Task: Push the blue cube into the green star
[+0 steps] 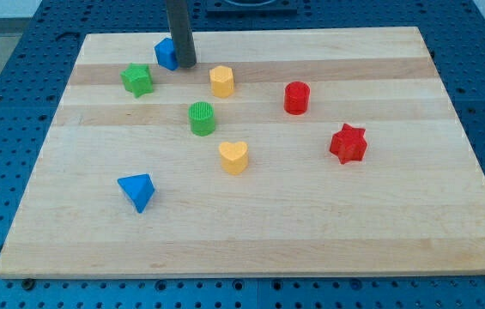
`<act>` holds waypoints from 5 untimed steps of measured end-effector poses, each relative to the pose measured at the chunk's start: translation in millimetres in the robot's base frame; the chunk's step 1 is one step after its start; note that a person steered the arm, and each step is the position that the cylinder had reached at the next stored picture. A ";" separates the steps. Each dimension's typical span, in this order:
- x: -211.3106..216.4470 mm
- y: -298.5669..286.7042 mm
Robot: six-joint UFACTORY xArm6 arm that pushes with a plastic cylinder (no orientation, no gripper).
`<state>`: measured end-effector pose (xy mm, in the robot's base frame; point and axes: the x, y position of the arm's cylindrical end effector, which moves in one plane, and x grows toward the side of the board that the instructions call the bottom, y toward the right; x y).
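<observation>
The blue cube sits near the view's top left of the wooden board. The green star lies a short way below and left of it, with a small gap between them. My tip is the lower end of the dark rod, which comes down from the view's top. It stands right against the cube's right side and hides part of the cube.
A yellow hexagonal block lies right of my tip. A green cylinder, a yellow heart, a red cylinder, a red star and a blue triangular block are spread over the board.
</observation>
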<state>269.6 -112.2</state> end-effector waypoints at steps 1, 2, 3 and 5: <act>-5.7 23.3; -9.8 23.3; -15.6 -3.8; -16.1 -66.4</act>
<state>253.5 -178.5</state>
